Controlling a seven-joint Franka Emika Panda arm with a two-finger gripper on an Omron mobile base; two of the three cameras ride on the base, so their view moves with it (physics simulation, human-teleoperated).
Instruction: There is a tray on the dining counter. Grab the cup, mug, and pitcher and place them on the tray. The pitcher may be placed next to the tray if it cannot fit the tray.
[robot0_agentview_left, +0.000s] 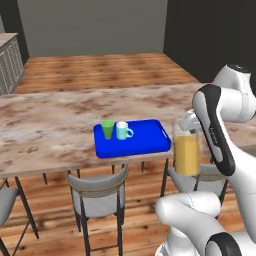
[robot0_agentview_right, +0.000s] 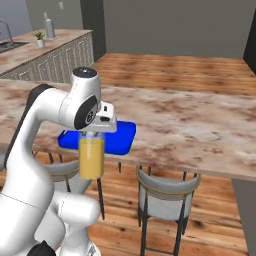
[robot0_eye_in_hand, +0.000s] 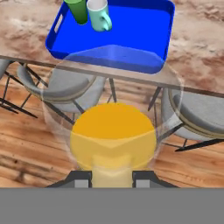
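Pitcher of clear glass with orange-yellow liquid (robot0_agentview_left: 187, 150), upright, hung off the marbled dining counter (robot0_agentview_left: 50, 125) edge, gripper (robot0_agentview_right: 95, 131) jaws clamped on its handle. We saw the bright blue rectangular tray (robot0_eye_in_hand: 131, 30) at twelve o'clock in the hand view, green cup (robot0_agentview_left: 107, 129) and teal mug (robot0_agentview_left: 123, 131) aboard.

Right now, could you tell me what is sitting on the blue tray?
The tray holds the green cup and the teal mug side by side at one end; the rest is bare blue. In the hand view, the held pitcher veils its near edge.
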